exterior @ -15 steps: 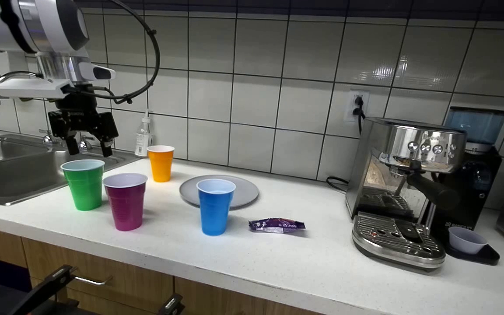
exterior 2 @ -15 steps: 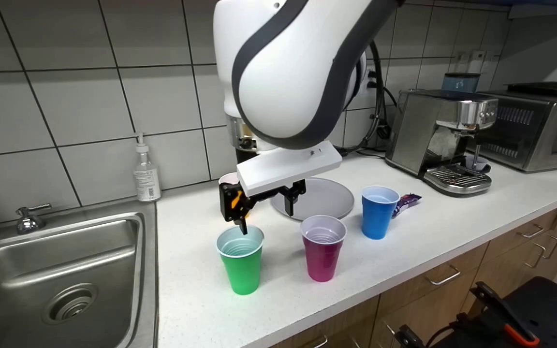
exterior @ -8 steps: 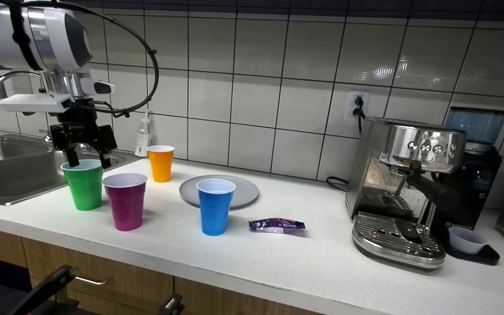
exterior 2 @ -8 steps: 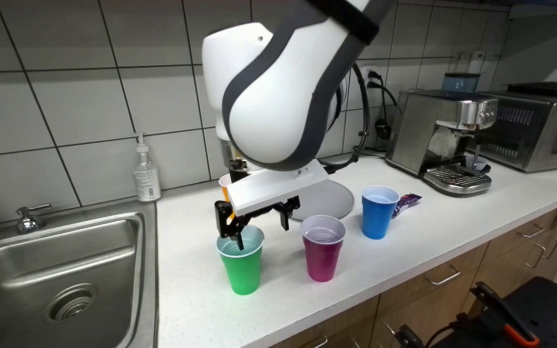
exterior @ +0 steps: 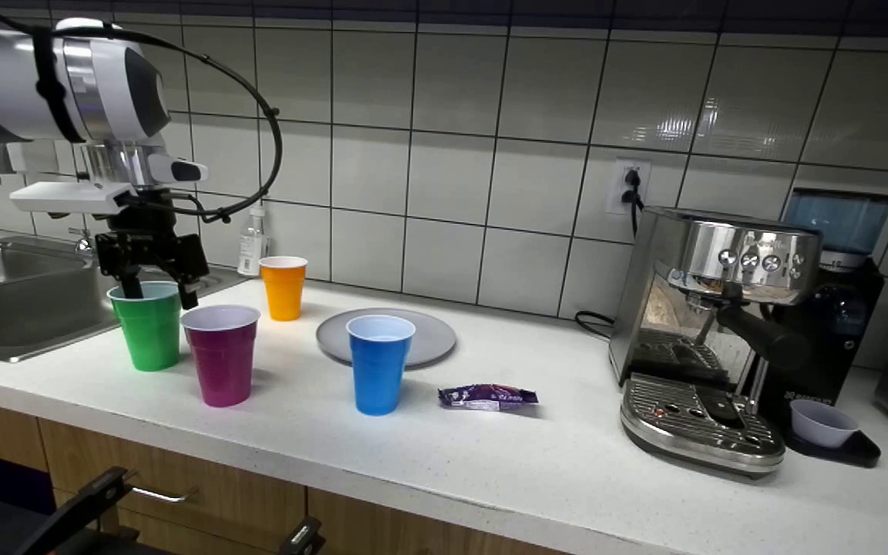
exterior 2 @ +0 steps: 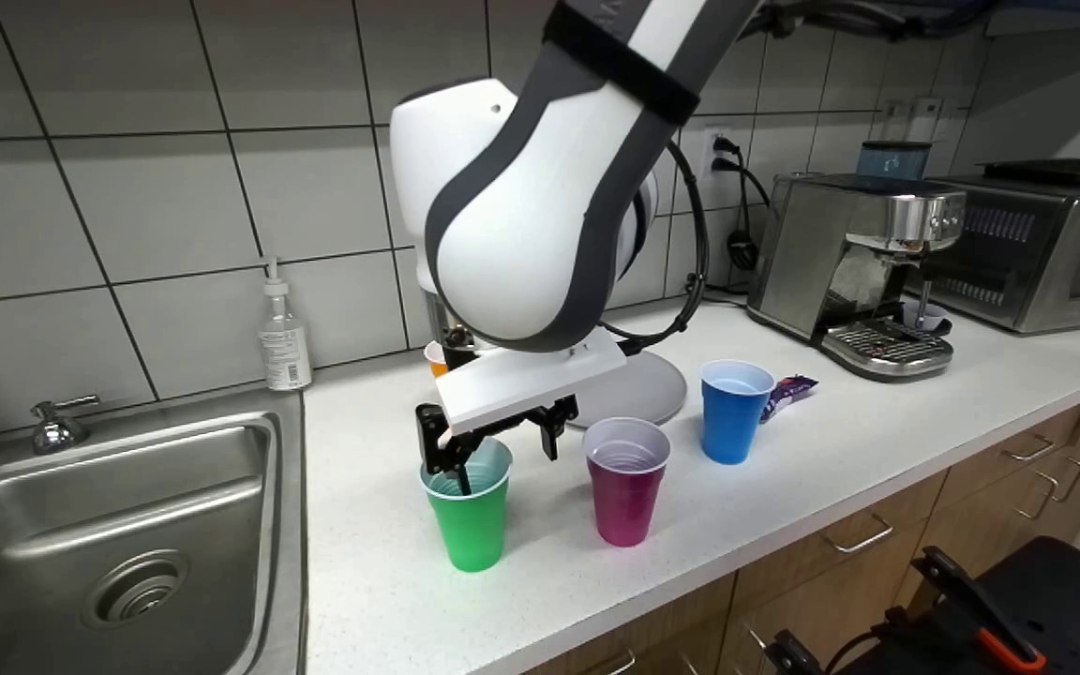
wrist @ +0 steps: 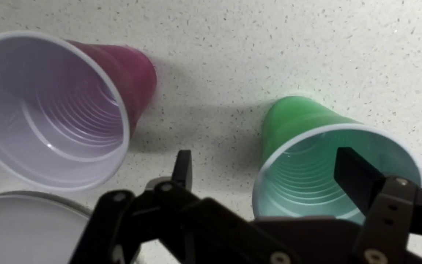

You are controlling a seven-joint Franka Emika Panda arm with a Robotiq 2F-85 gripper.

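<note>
My gripper (wrist: 263, 154) is wide open and points down over a green cup (wrist: 291, 113), which stands upright on the counter. In the wrist view, a finger (wrist: 355, 172) reaches into the cup's mouth, while the opposite finger (wrist: 184, 169) hangs outside it. The cup's rim passes between the two, apparently without contact on either side. A magenta cup (wrist: 134, 77) stands close by, beside the outer finger. Both exterior views show the gripper (exterior: 162, 295) low at the green cup (exterior 2: 472, 534), with the magenta cup (exterior 2: 625, 497) next to it. Nothing is gripped.
A blue cup (exterior: 378, 378), a grey plate (exterior: 432, 343) and an orange cup (exterior: 284, 293) share the counter. Beyond lie a purple wrapper (exterior: 488, 397) and an espresso machine (exterior: 644, 308). A sink (exterior 2: 282, 562) and soap bottle (exterior 2: 285, 352) border the green cup's side.
The arm has come down, bringing one finger from above the green cup into its mouth. Jaws have stayed wide apart, and the cups have not moved.
</note>
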